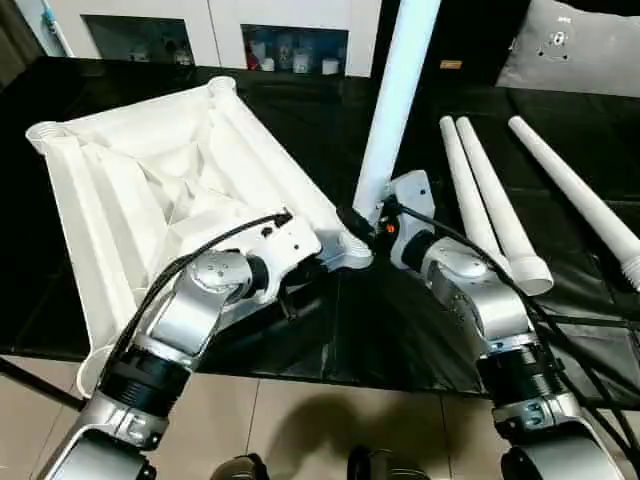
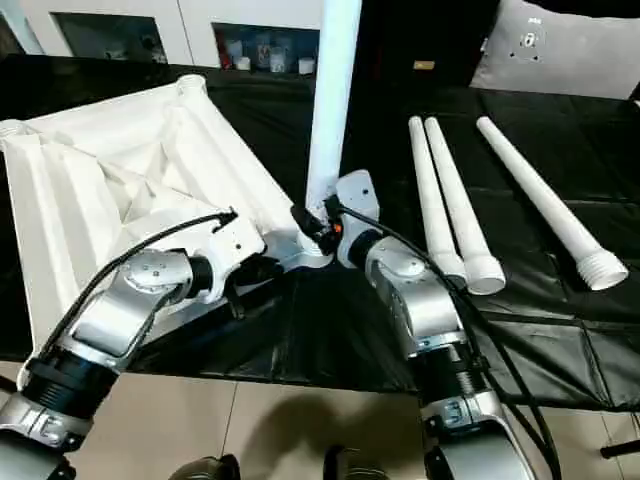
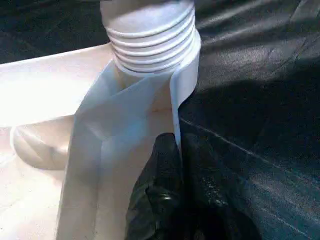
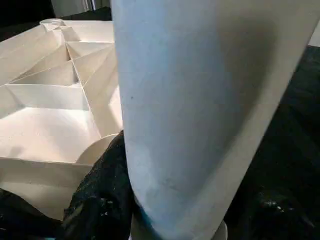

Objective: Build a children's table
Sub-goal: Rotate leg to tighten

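The table top lies ribs-up on the left. The left gripper pinches its near rim. The right gripper clasps the upright leg, whose top is cut off; three legs lie right.

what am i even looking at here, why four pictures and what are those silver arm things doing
Those silver arms belong to a humanoid robot building a children's table. Two pictures come from cameras on its head, looking down; the other two sit on its wrists. On the black-covered work table lies the white table top, ribbed underside up. The right gripper holds one leg upright at a corner socket, its threads showing above the socket. The left gripper is shut on the top's edge wall. Three more legs lie to the right.
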### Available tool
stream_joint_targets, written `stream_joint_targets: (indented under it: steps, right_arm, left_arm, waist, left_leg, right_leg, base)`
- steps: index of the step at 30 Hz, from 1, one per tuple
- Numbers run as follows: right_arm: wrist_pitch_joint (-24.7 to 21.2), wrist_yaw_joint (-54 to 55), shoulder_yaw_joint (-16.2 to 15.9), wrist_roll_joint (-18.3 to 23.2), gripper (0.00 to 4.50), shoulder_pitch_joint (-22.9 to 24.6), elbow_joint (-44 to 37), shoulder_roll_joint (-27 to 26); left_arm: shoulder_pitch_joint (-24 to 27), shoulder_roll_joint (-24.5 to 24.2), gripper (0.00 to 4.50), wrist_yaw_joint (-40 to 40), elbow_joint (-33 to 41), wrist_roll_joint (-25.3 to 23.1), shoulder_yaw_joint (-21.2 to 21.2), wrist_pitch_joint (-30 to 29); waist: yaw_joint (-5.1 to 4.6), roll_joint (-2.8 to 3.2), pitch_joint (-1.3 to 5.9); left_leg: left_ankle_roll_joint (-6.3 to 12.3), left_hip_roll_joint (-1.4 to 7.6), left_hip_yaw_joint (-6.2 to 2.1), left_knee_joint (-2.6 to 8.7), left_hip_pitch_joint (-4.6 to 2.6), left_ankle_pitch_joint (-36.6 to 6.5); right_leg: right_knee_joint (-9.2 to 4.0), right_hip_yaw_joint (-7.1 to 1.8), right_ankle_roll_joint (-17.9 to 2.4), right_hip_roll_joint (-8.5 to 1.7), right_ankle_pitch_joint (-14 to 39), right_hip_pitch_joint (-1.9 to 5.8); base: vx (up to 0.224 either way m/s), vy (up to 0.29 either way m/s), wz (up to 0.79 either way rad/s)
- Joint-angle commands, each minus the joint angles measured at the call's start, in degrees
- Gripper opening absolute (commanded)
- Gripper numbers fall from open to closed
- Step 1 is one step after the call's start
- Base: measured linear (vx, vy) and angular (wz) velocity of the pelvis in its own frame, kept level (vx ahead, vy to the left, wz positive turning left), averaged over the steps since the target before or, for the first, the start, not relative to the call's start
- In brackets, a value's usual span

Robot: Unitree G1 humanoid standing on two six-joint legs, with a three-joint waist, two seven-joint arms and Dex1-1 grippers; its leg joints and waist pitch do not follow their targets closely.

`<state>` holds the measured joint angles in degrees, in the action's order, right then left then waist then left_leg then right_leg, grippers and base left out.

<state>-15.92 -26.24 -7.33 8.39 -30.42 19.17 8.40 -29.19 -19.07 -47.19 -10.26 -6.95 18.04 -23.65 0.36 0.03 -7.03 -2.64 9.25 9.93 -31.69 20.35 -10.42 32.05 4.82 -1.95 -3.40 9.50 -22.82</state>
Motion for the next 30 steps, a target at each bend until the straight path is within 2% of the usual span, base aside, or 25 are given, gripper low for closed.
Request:
stream_joint_targets:
  steps: [1,2,4,6,7,10,12,13,14,15,16,17,18,19,20,22,25,26,27,30]
  right_arm:
    - [-3.4,0.4,-1.6,-2.5,2.26,3.6,7.9,0.7]
    - [-2.9,0.3,-1.5,-2.4,2.26,3.6,7.9,0.7]
    - [-2.6,0.2,-1.4,-2.3,2.63,3.7,7.8,0.7]
    - [-2.0,-0.2,-1.2,-2.1,2.74,4.0,7.2,1.0]
    - [-1.5,-0.4,-0.9,-1.9,2.88,4.3,6.9,1.2]
    - [-0.1,-1.4,-0.3,-1.5,3.17,5.3,5.5,2.0]
    - [0.2,-2.5,0.1,-0.7,3.35,6.0,4.5,2.4]
    - [0.7,-3.1,0.3,-0.4,3.48,6.4,3.9,2.6]
    - [1.9,-5.1,0.3,0.1,3.56,7.4,2.5,3.7]
    - [2.1,-5.3,0.3,0.1,3.61,7.5,2.4,3.8]
    - [2.7,-6.5,0.3,0.4,3.68,8.2,1.5,4.6]
    - [2.9,-7.4,0.4,0.7,3.79,8.8,0.8,5.2]
    - [3.5,-8.3,0.4,0.9,3.79,9.3,0.2,5.9]
    - [4.2,-9.0,0.5,1.0,4.00,9.8,-0.5,6.6]
    - [4.8,-9.4,0.5,1.0,4.00,10.1,-0.9,7.2]
    - [6.5,-11.0,1.0,1.1,4.23,10.7,-2.0,8.6]
    - [12.0,-15.0,2.3,1.7,4.43,11.2,-2.7,11.5]
    - [12.0,-15.3,2.4,1.8,4.47,11.2,-2.8,11.7]
    - [10.2,-19.4,3.0,4.5,4.49,11.3,-4.0,13.0]
    - [9.0,-23.0,3.3,6.4,4.49,11.4,-5.1,14.5]
  left_arm:
    - [-0.7,-0.9,0.00,-1.2,1.3,-1.5,2.6,0.9]
    - [-0.9,-1.1,0.00,-1.0,0.8,-1.9,2.5,1.2]
    - [-1.2,-1.3,0.00,-0.6,0.3,-2.2,2.4,1.6]
    - [-1.6,-1.7,0.00,-0.4,-0.7,-2.6,2.3,2.5]
    - [-1.9,-2.1,0.00,-0.4,-1.2,-2.6,2.3,3.1]
    - [-2.3,-2.8,0.00,-1.2,-2.2,-2.1,2.1,4.4]
    - [-2.5,-3.4,0.00,-1.8,-2.9,-2.0,2.1,4.9]
    - [-2.7,-3.7,0.00,-2.0,-3.4,-2.2,2.2,5.4]
    - [-2.9,-4.3,0.00,-2.5,-4.2,-2.2,2.3,6.2]
    - [-2.9,-4.4,0.00,-2.6,-4.2,-2.2,2.4,6.3]
    - [-3.0,-4.5,0.00,-2.7,-4.5,-2.2,2.4,6.6]
    - [-3.2,-4.9,0.00,-3.2,-5.1,-2.2,2.6,7.3]
    - [-3.4,-5.2,0.00,-3.7,-5.7,-2.1,2.8,8.2]
    - [-3.6,-5.5,0.00,-4.2,-6.2,-2.0,2.9,8.8]
    - [-3.7,-5.7,0.00,-4.7,-6.7,-1.9,3.0,9.3]
    - [-4.1,-6.2,0.00,-6.2,-7.6,-1.6,3.5,10.8]
    - [-4.8,-7.5,0.00,-9.2,-9.4,-1.6,4.9,13.8]
    - [-4.8,-7.6,0.00,-9.4,-9.5,-1.6,4.9,14.0]
    - [-5.1,-7.9,0.00,-10.4,-10.1,-1.6,5.3,15.1]
    - [-5.4,-8.4,0.00,-12.2,-11.1,-1.4,5.9,17.2]
  waist:
    - [0.35,0.63,1.88]
    - [0.40,0.71,1.92]
    - [0.38,0.72,1.95]
    - [0.46,0.79,2.15]
    - [0.64,0.81,2.53]
    - [0.93,0.93,2.73]
    - [1.40,1.17,3.32]
    - [1.71,1.06,3.67]
    - [1.62,0.95,3.84]
    - [1.65,1.01,3.78]
    - [1.72,1.03,3.80]
    - [1.75,1.14,3.88]
    - [1.70,0.93,3.73]
    - [1.80,0.92,3.72]
    - [1.77,0.93,3.70]
    - [1.91,0.82,3.55]
    - [1.93,0.72,3.66]
    - [1.94,0.77,3.62]
    - [1.92,0.80,3.59]
    - [2.09,0.86,3.88]
  left_leg:
    - [0.92,4.06,-2.31,4.55,-0.39,-22.2]
    - [0.90,4.06,-2.33,4.53,-0.42,-22.3]
    - [0.88,4.07,-2.35,4.51,-0.47,-22.3]
    - [0.99,4.06,-2.28,4.45,-0.37,-21.7]
    - [1.05,4.18,-2.20,4.39,-0.21,-20.1]
    - [1.40,4.35,-2.00,4.41,-0.05,-17.7]
    - [1.86,4.43,-1.68,4.02,-0.01,-13.8]
    - [2.56,4.41,-1.41,3.66,0.26,-11.0]
    - [2.79,4.34,-1.52,3.51,0.39,-9.1]
    - [4.22,4.27,-1.40,3.40,0.48,-6.8]
    - [5.20,4.31,-1.31,3.22,0.52,-6.1]
    - [5.62,4.29,-1.25,3.13,0.46,-5.8]
    - [6.27,4.19,-1.27,3.17,0.70,-6.2]
    - [6.30,4.19,-1.23,3.12,0.56,-6.9]
    - [6.16,4.23,-1.24,3.14,0.55,-7.2]
    - [5.54,4.11,-1.12,3.11,0.38,-9.1]
    - [5.22,4.13,-1.17,3.06,0.44,-9.2]
    - [5.48,4.17,-1.20,3.05,0.44,-8.6]
    - [6.03,4.14,-1.14,2.99,0.42,-8.2]
    - [7.45,4.33,-1.23,2.81,0.43,-6.5]
  right_leg:
    - [-5.62,-3.90,-5.7,-6.00,33.6,1.07]
    - [-5.63,-3.90,-5.6,-6.01,33.9,1.06]
    - [-5.74,-3.87,-5.6,-6.00,34.3,1.00]
    - [-5.64,-3.88,-6.1,-5.93,32.8,1.11]
    - [-5.32,-3.98,-6.5,-5.98,30.1,1.35]
    - [-4.70,-3.98,-8.1,-5.74,24.2,1.57]
    - [-3.76,-4.07,-10.7,-5.57,15.7,1.96]
    - [-3.30,-4.07,-12.0,-5.77,10.3,2.24]
    - [-2.60,-4.01,-12.7,-5.56,7.1,2.60]
    - [-2.28,-3.86,-13.9,-5.39,3.1,2.66]
    - [-2.12,-3.89,-14.6,-5.62,1.2,2.90]
    - [-2.04,-3.90,-15.1,-5.67,0.6,2.95]
    - [-2.22,-3.77,-15.1,-5.63,1.4,3.13]
    - [-2.39,-3.75,-15.0,-5.74,3.2,3.09]
    - [-2.44,-3.75,-14.9,-5.77,4.1,3.14]
    - [-3.14,-3.74,-14.0,-5.77,9.4,3.03]
    - [-3.12,-3.66,-13.0,-5.75,11.2,3.11]
    - [-3.00,-3.65,-13.1,-5.67,10.8,3.07]
    - [-2.95,-3.66,-13.4,-5.57,10.1,3.05]
    - [-2.47,-3.62,-14.1,-5.58,7.2,3.25]
  base:
    - [0.000,0.000,0.00]
    - [0.000,0.000,0.00]
    - [0.000,0.000,0.00]
    - [0.000,0.000,0.00]
    - [0.000,0.000,0.00]
    - [0.000,0.000,0.00]
    - [0.000,0.000,0.00]
    - [0.000,0.000,0.00]
    - [0.000,0.000,0.00]
    - [0.000,0.000,0.00]
    - [0.000,0.000,0.00]
    - [0.000,0.000,0.00]
    - [0.000,0.000,0.00]
    - [0.000,0.000,0.00]
    - [0.000,0.000,0.00]
    - [0.000,0.000,0.00]
    - [0.000,0.000,0.00]
    - [0.000,0.000,0.00]
    - [0.000,0.000,0.00]
    - [0.000,0.000,0.00]
